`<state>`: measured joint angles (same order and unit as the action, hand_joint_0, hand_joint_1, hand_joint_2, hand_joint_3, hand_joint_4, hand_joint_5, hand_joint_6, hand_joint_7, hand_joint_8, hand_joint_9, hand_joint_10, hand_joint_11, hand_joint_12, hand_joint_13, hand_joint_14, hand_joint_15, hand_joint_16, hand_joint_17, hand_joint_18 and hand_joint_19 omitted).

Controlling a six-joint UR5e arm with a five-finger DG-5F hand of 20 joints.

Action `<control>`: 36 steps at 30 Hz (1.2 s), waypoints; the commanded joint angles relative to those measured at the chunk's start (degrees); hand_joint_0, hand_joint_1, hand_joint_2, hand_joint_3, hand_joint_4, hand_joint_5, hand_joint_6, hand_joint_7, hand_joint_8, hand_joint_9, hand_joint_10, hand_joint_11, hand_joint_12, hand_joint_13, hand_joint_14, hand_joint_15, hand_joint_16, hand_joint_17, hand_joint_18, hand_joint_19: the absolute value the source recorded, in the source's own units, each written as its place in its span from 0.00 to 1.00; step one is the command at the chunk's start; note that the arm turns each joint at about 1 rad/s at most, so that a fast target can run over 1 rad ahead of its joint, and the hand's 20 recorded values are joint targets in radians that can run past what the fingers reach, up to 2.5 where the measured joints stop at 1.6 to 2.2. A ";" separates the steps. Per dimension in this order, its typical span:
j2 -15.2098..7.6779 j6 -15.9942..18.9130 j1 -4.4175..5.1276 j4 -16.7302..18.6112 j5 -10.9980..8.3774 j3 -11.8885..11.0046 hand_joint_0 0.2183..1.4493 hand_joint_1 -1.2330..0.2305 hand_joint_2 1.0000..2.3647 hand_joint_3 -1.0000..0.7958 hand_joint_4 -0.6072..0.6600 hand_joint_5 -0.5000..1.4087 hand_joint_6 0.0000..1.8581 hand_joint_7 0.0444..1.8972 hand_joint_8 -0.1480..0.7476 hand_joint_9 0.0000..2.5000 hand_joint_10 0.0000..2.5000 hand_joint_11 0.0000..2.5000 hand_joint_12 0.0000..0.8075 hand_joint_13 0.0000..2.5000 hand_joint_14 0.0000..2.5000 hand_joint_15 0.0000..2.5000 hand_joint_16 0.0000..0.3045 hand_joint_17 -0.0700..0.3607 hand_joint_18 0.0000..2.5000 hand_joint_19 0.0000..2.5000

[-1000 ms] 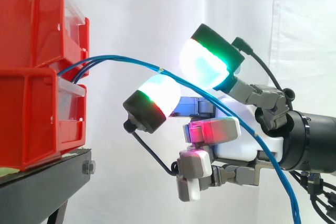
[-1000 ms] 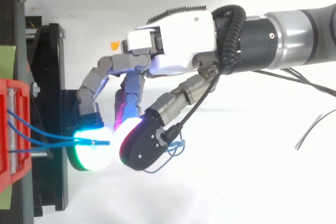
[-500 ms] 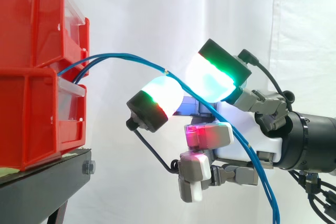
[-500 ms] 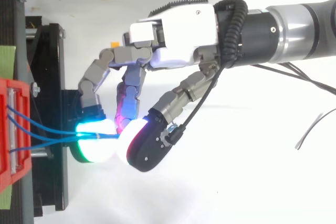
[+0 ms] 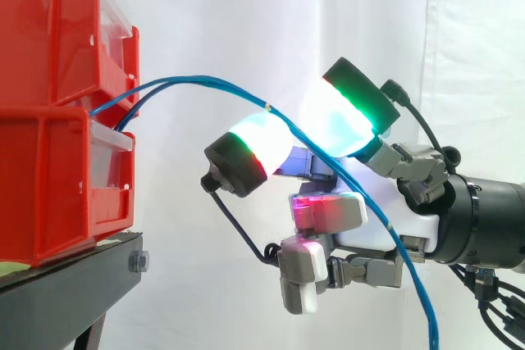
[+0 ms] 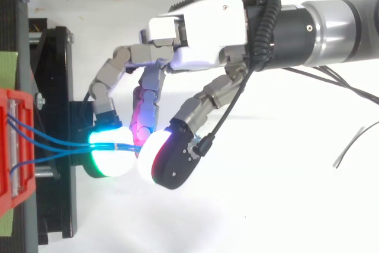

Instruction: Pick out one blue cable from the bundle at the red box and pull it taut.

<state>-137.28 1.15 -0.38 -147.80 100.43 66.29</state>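
So the robot hand [image 5: 365,239] comes in from the right and has the blue cables [image 5: 205,81] pinched between two of its glowing pads; one pad glows white-cyan with a red band [image 5: 254,147], and the other is the bigger one with a green band [image 5: 349,112] up and to the right of it. From the top view the two pads look pressed right up against each other with the strands running in between. It looks like more than one strand in the pinch, not a single one, though I can't count them for sure there. The other fingers are curled in lower down, one glowing reddish [image 5: 324,206].

The cables come out of the gap between the two stacked red bins [image 5: 49,186] on the left, arch up and over, then drop into the pinch; past the pads they run down across the palm and off the bottom edge. There's a little pale tie [image 5: 268,106] on them just left of the pads. The arch is bowed, not straight.

The bins sit on the black stand [image 5: 66,284], with the white curtain [image 5: 246,22] behind.
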 commanded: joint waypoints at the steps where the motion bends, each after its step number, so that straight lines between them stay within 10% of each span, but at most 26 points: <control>1: -0.01 0.00 -0.06 -0.04 0.12 0.07 0.28 0.29 0.00 0.28 0.47 0.21 0.49 0.38 0.48 0.53 0.01 0.37 0.41 0.45 0.01 0.23 0.14 0.38 0.38 0.24; 12: -0.01 0.00 -0.15 -0.04 0.30 0.07 0.28 0.44 0.00 0.28 0.47 0.22 0.47 0.40 0.48 0.54 0.01 0.37 0.42 0.45 0.01 0.23 0.14 0.38 0.37 0.25; 24: 0.08 -0.09 -0.15 -0.04 0.30 -0.02 0.33 0.29 0.01 0.42 0.46 0.22 0.50 0.41 0.50 0.54 0.01 0.38 0.42 0.45 0.01 0.23 0.14 0.38 0.38 0.25; 36: -0.01 -0.09 -0.15 -0.04 0.30 -0.02 0.46 0.21 0.01 0.33 0.35 0.21 0.50 0.58 0.50 0.55 0.01 0.38 0.41 0.46 0.01 0.23 0.13 0.37 0.39 0.24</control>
<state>-137.28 1.05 -0.56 -147.81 100.72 66.29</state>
